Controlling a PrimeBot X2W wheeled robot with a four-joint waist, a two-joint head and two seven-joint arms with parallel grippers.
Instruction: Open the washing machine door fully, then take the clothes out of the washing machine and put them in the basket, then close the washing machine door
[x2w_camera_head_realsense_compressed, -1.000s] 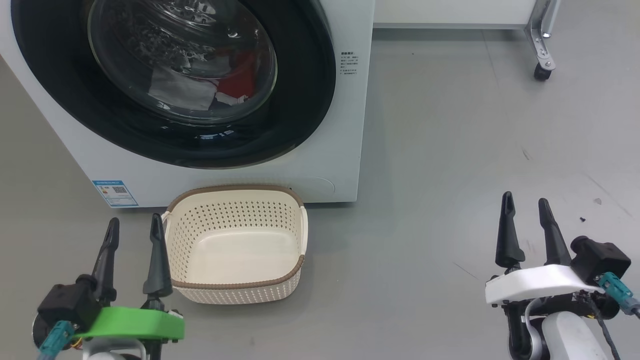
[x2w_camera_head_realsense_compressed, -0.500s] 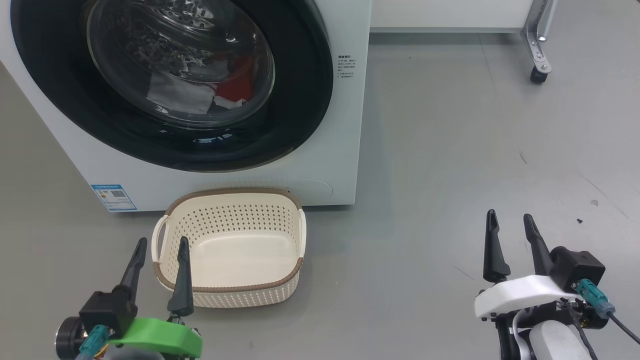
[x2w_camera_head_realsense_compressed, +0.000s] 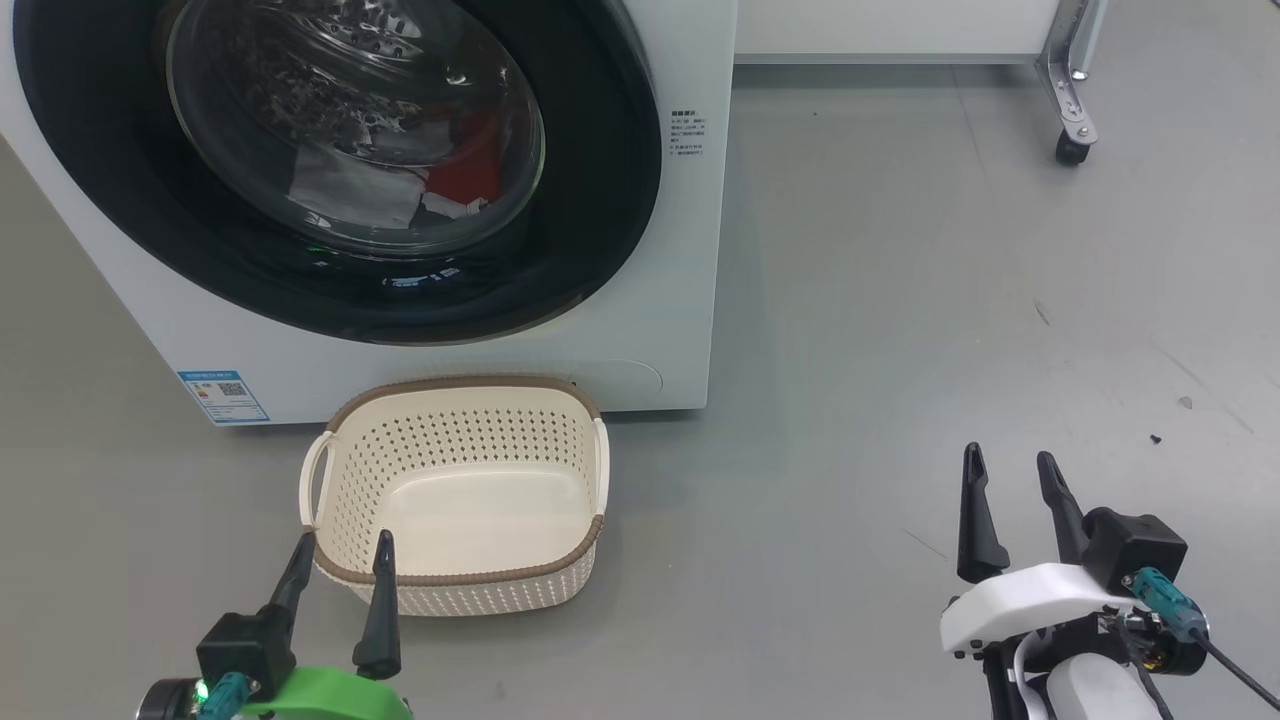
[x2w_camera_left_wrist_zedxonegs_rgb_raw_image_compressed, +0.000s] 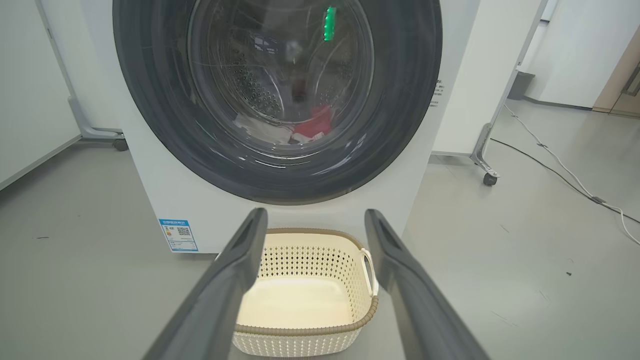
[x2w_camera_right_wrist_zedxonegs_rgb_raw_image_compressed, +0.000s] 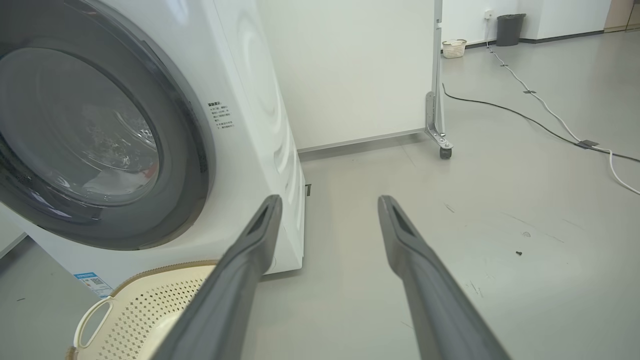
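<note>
Sitting beyond left tool (x2w_camera_head_realsense_compressed: 345, 542), basket (x2w_camera_head_realsense_compressed: 455, 384)

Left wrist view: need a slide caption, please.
Open left gripper faces the shut washing machine door, clothes inside, empty basket below.

1. Grey floor (x2w_camera_head_realsense_compressed: 900, 300), scuffed, with small dark specks
2. White panel (x2w_camera_right_wrist_zedxonegs_rgb_raw_image_compressed: 350, 65) on metal leg with castor (x2w_camera_head_realsense_compressed: 1068, 152)
3. Black cable (x2w_camera_right_wrist_zedxonegs_rgb_raw_image_compressed: 500, 112) and white cable (x2w_camera_right_wrist_zedxonegs_rgb_raw_image_compressed: 550, 110) trailing across floor
4. Dark bin (x2w_camera_right_wrist_zedxonegs_rgb_raw_image_compressed: 510, 22) by far wall

Bright even light, soft shadows. Glare on glossy black-rimmed glass washing machine door (x2w_camera_head_realsense_compressed: 350, 150); wrist views bow at edges.
</note>
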